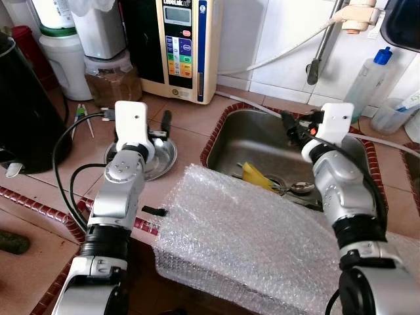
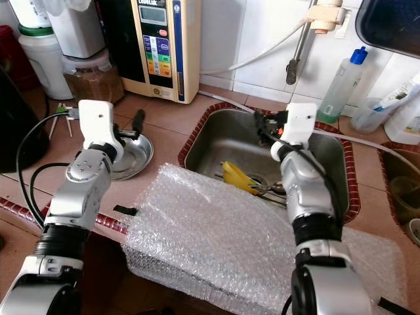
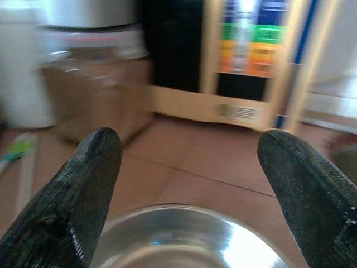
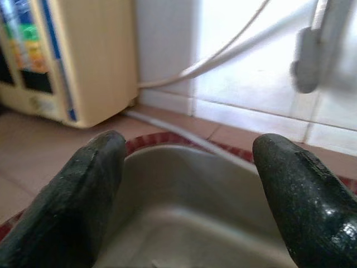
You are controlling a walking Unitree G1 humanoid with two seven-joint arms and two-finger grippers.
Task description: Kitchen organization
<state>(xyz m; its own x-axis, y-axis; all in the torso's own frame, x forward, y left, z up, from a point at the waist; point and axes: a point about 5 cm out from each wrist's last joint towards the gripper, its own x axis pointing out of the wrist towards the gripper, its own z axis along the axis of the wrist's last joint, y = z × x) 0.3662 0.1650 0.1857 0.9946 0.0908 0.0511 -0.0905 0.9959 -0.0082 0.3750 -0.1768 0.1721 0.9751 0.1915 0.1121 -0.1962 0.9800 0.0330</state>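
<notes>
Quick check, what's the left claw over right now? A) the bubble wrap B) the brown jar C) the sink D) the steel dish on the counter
D: the left claw hangs open above the steel dish on the counter, whose rim shows between its fingers in the left wrist view; the right claw is the one over the sink.

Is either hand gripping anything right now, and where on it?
Nothing is held. The left hand is open above the steel dish; the right hand is open over the sink.
</notes>
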